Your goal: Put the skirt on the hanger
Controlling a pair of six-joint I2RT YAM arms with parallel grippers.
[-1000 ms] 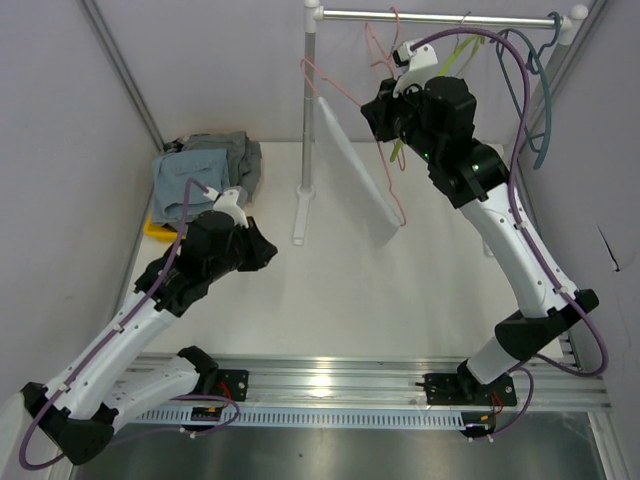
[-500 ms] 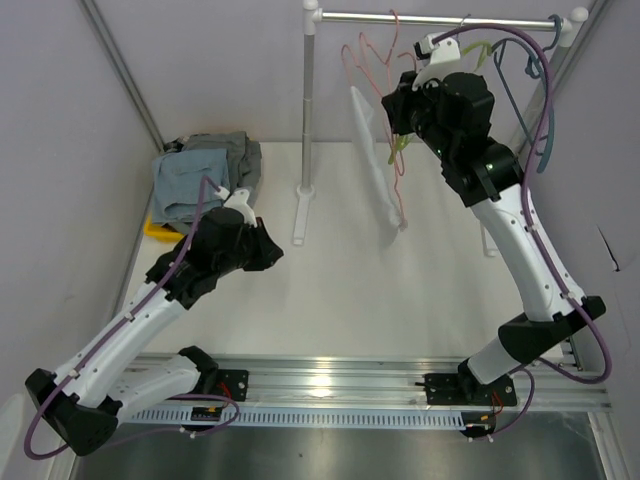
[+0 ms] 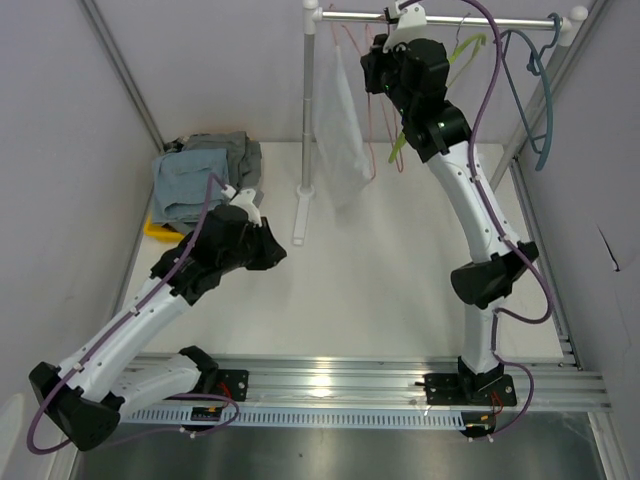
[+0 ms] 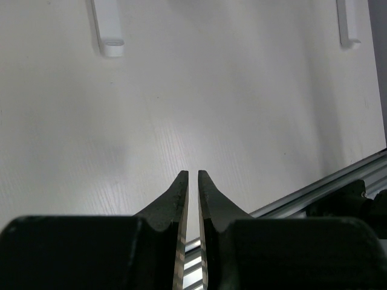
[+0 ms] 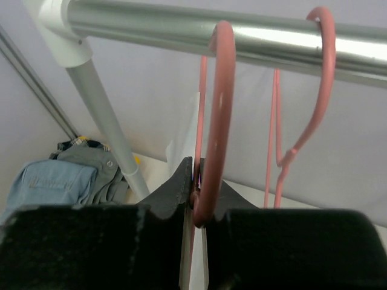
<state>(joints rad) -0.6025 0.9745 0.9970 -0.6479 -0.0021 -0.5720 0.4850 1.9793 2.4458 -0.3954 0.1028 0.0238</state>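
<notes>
A white skirt [image 3: 340, 130] hangs on a pink hanger [image 5: 216, 115] whose hook lies in front of the metal rail [image 5: 181, 27], not yet over it. My right gripper [image 5: 195, 181] is shut on the pink hanger just below its hook; in the top view it is up at the rail [image 3: 385, 60]. The skirt shows behind the jaws in the right wrist view [image 5: 184, 130]. My left gripper [image 4: 193, 175] is shut and empty, low over the white table; in the top view it is left of centre [image 3: 270, 255].
A second pink hanger [image 5: 302, 115] hangs on the rail to the right. Green [image 3: 460, 55] and blue [image 3: 535, 80] hangers hang farther right. A pile of denim and grey clothes [image 3: 205, 170] lies at the back left. The rack's post [image 3: 306, 110] stands mid-table.
My right arm has moved the hanger with the skirt toward the rail, so the hook now lies in front of it. The left arm has shifted slightly.
</notes>
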